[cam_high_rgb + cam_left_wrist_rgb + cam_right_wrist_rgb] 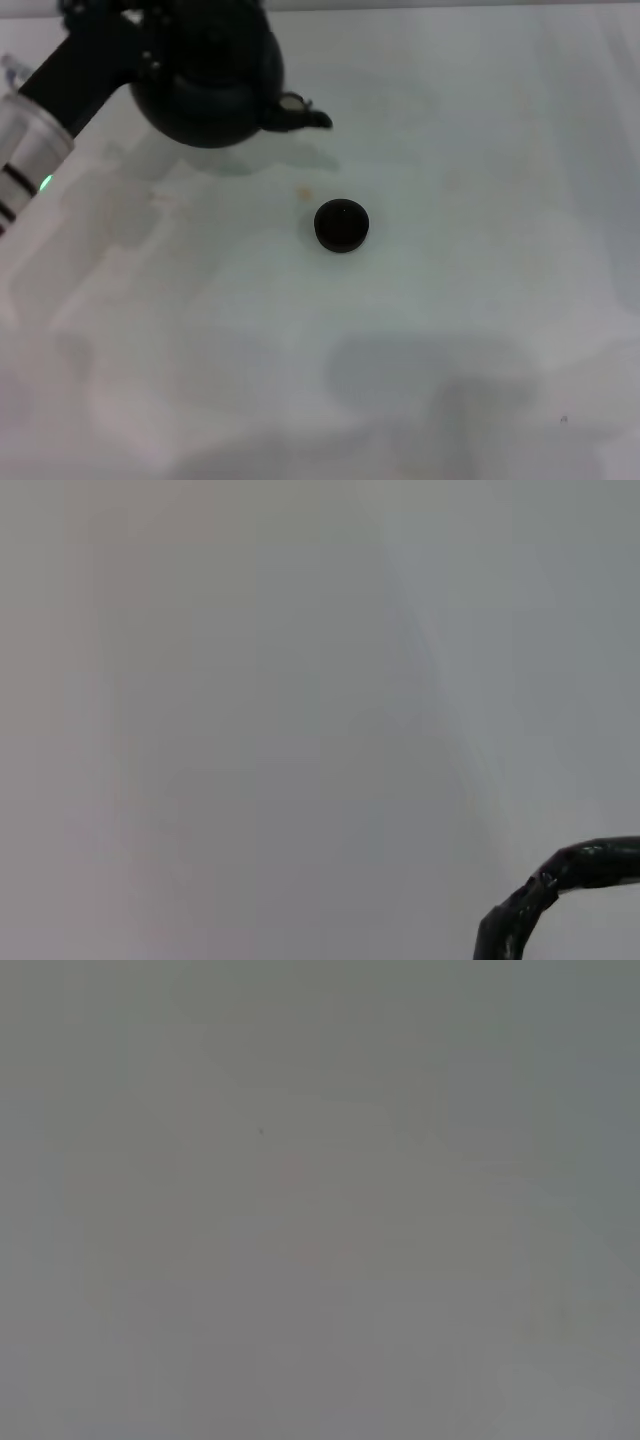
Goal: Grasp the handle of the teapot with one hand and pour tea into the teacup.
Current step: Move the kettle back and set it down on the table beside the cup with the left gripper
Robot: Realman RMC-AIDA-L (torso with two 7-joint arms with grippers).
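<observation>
The black round teapot hangs at the far left of the white table, its short spout pointing right and its shadow cast on the surface beneath. My left gripper reaches in from the left over the pot's top and is shut on the handle, which the gripper hides in the head view. A short stretch of the dark wrapped handle shows in the left wrist view. The small dark teacup stands upright on the table, nearer me and a little right of the spout tip. My right gripper is out of view.
A small yellowish spot marks the table between the pot's shadow and the cup. The right wrist view shows only bare table surface.
</observation>
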